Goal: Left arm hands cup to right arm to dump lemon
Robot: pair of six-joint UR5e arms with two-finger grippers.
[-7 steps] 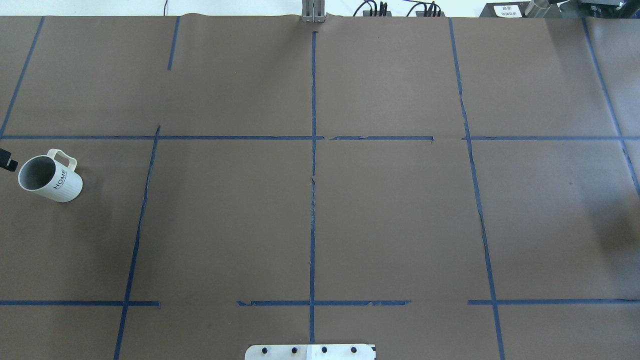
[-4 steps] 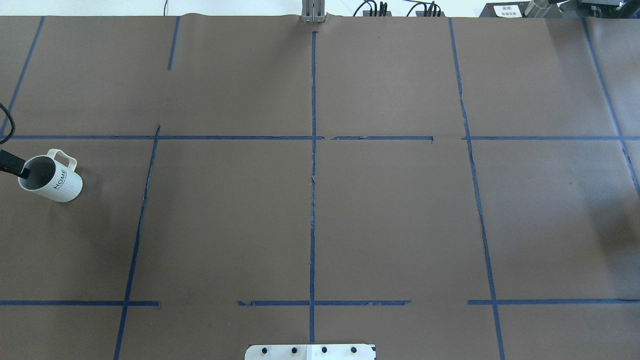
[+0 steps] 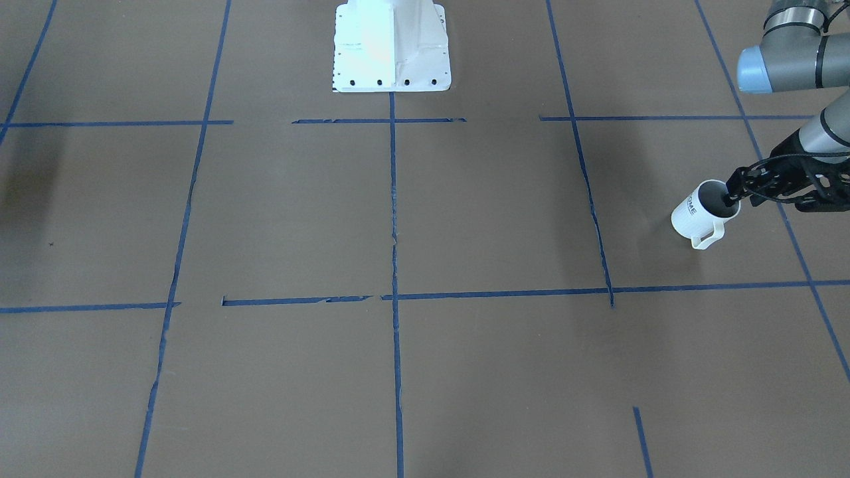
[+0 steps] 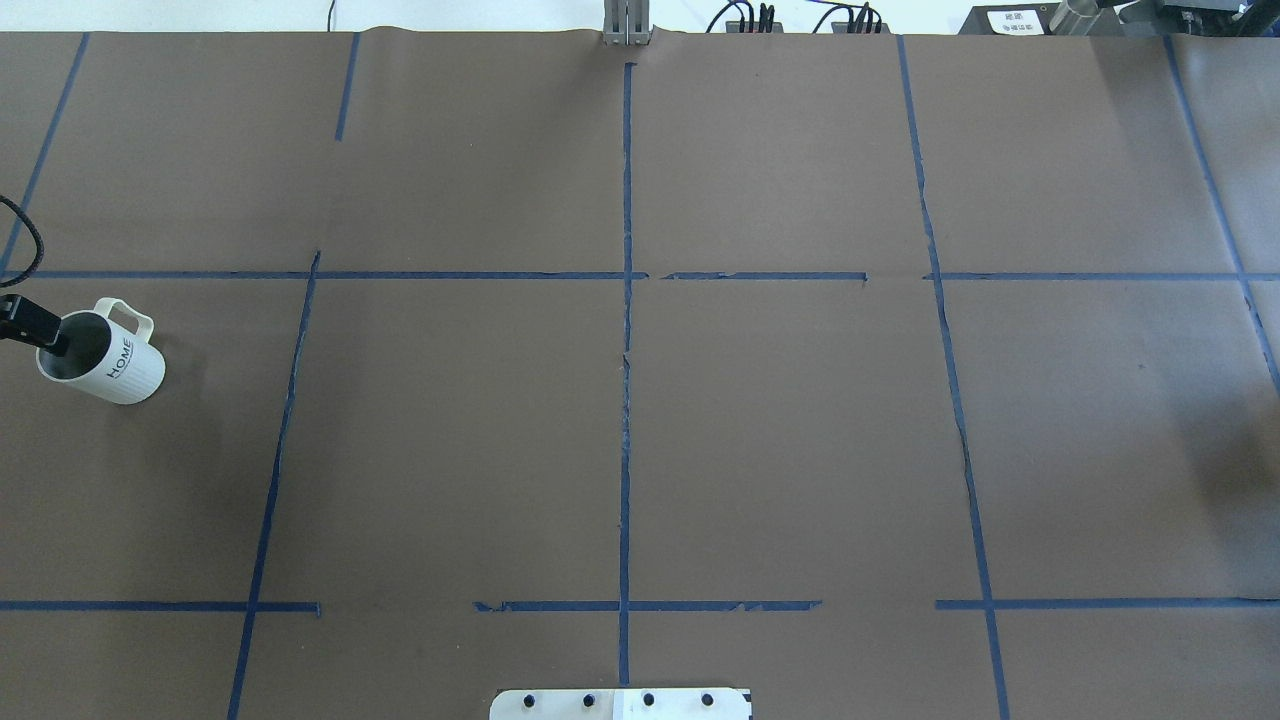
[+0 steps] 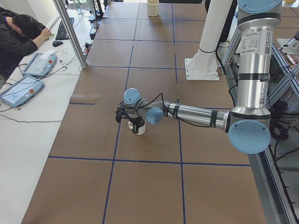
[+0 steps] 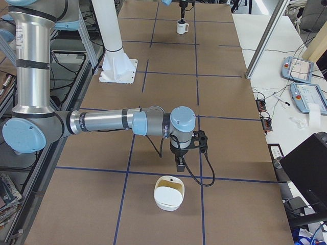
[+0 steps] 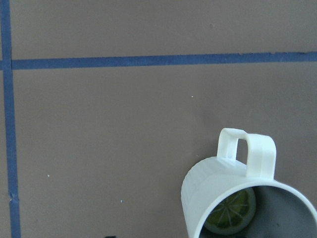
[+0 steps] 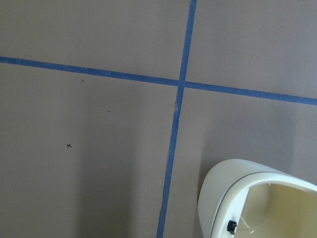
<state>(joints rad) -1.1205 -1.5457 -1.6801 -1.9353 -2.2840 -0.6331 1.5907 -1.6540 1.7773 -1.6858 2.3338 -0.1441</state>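
Visibly ribbed white cup (image 4: 120, 368), upright

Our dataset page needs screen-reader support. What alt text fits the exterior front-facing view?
The left gripper reaches into the mouth of an upright white cup near the right edge of a brown table gridded with blue tape. The robot's white base sits at top centre.

Cup (image 3: 690, 218) glossy, ribbed; table cover (image 3: 491, 206) matt.
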